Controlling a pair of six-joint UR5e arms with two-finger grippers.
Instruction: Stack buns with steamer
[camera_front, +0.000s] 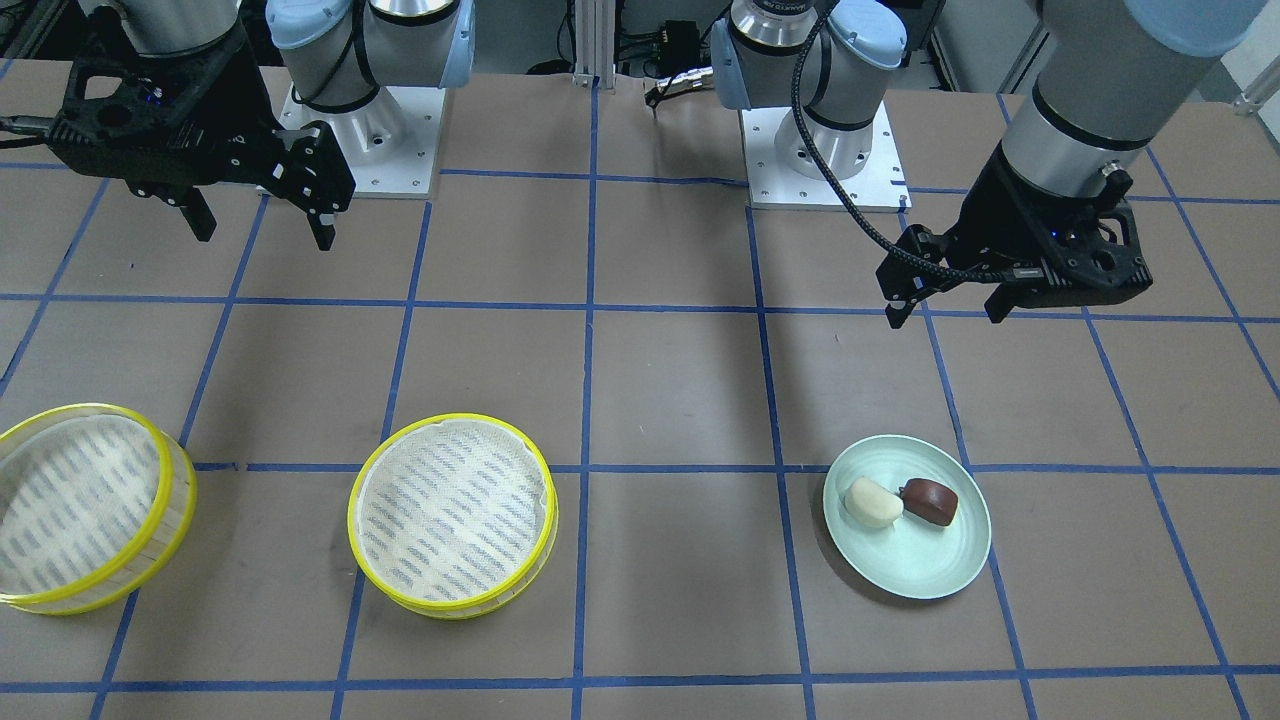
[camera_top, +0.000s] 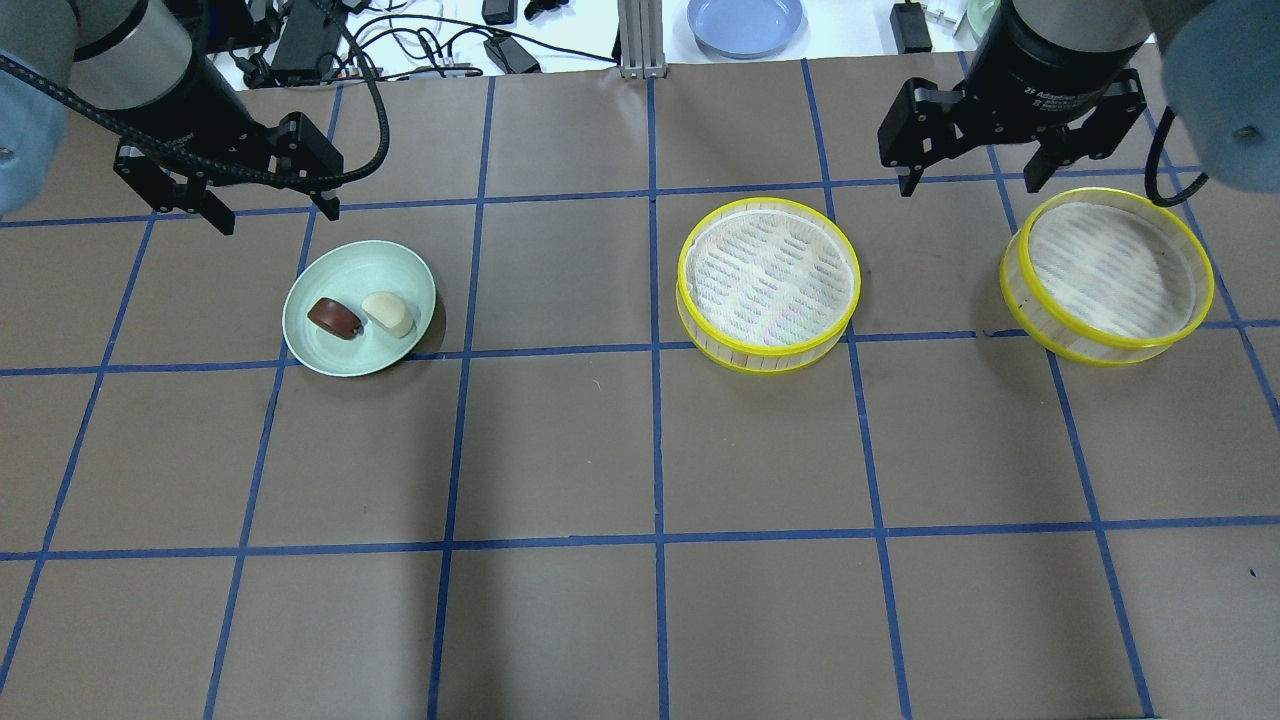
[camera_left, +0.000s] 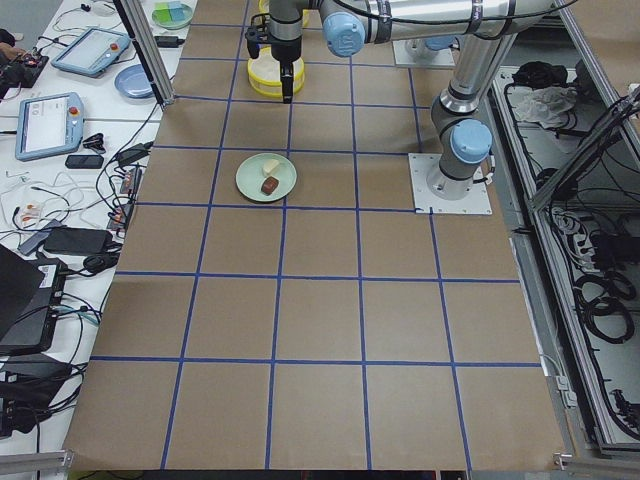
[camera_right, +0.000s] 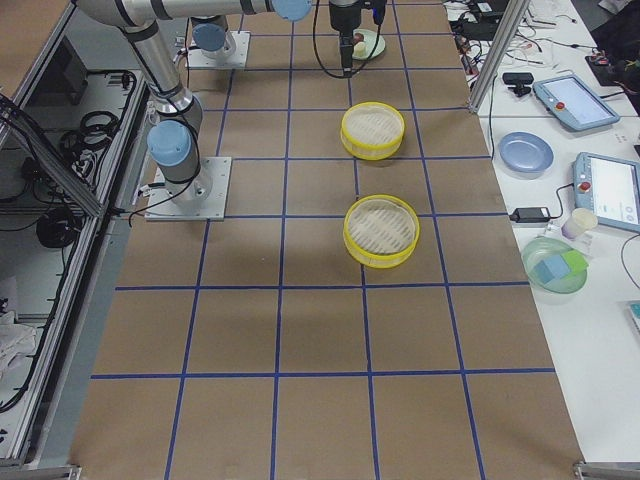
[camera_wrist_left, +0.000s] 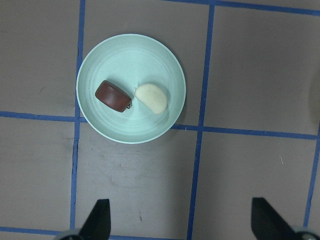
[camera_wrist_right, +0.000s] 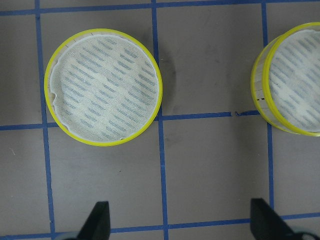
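Overhead exterior: blue tape (camera_top: 659, 540) grids the brown table (camera_top: 560, 450) beneath steamers (camera_top: 768, 285).

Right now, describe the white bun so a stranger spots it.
On the gridded table, find the green plate on the robot's left. On it, the white bun is the rounded cream one, nearer the steamers than the dark, oblong brown bun.
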